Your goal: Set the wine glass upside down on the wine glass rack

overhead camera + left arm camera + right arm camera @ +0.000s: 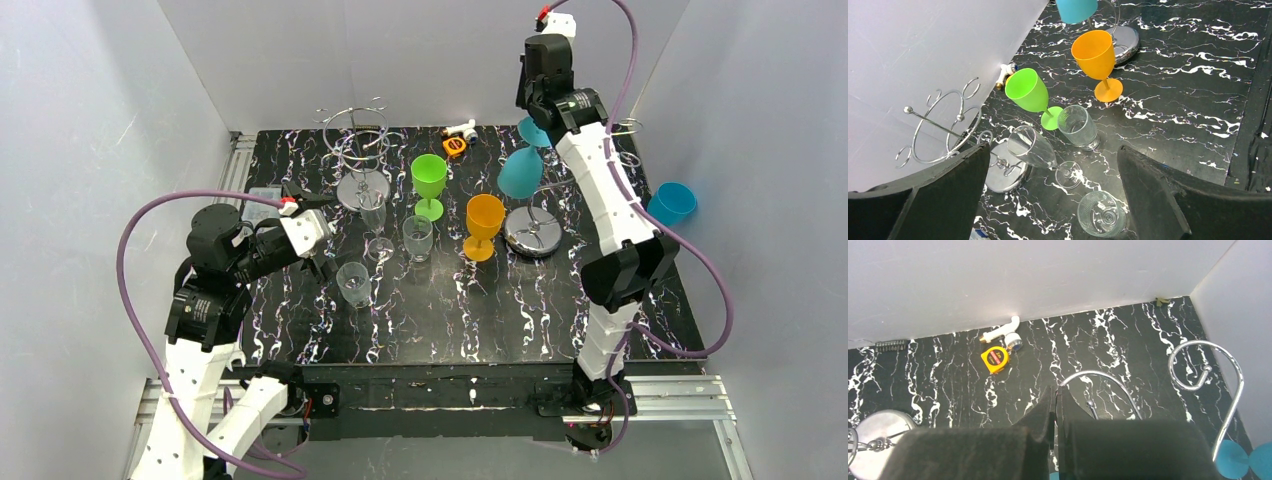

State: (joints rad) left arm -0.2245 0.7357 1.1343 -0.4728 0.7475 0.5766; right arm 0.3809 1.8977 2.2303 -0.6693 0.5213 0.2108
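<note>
The right tool is clenched tight, high at the back of the desk, and I can't tell whether it pinches anything. The teal glass seems to hang just under it at the right rack, bowl down and foot up, its stem close to upright with a slight lean. So the right arm is much the nearer; the left tool stands spread wide and empty, well off to the left, above the clear glasses by the other rack.
</note>
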